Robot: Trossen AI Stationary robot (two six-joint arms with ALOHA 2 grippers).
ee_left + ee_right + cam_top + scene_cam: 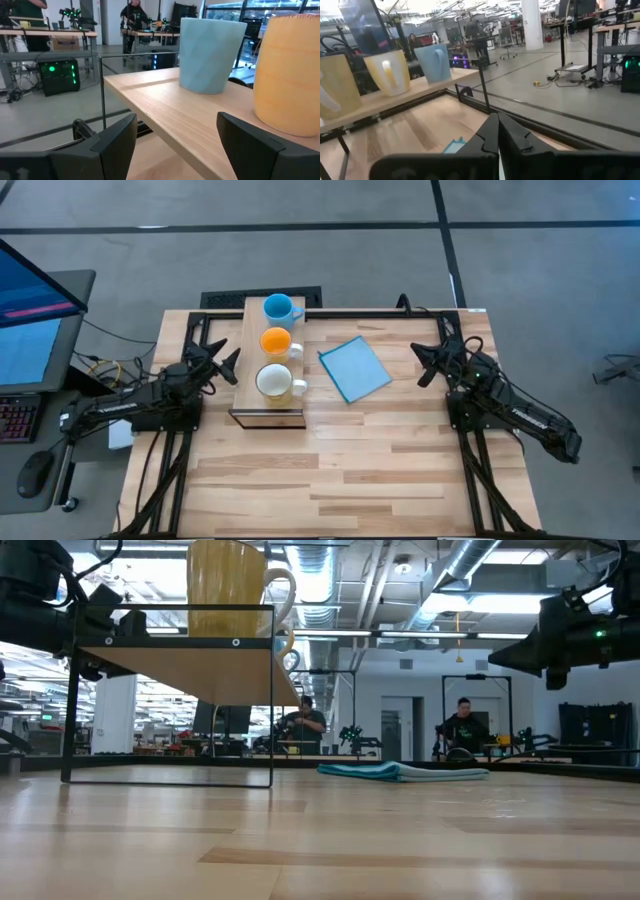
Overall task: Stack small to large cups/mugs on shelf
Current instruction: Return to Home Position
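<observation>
Blue mug [279, 308], orange mug [276, 341] and cream mug [274, 381] line the shelf [252, 330] — stacking looks done, so the left claw [228, 366], fingers apart beside it, and the right claw [422, 365], pinched together, need only fold home.

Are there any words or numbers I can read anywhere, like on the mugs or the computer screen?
Nothing here can be read as text.
Computer screen: coloured bands show, but they are too blurred to read.
Keyboard: the keys are too small to read.
Blue mug, orange mug, cream mug: no writing shows on them.
Blue sheet: plain, no writing.
</observation>
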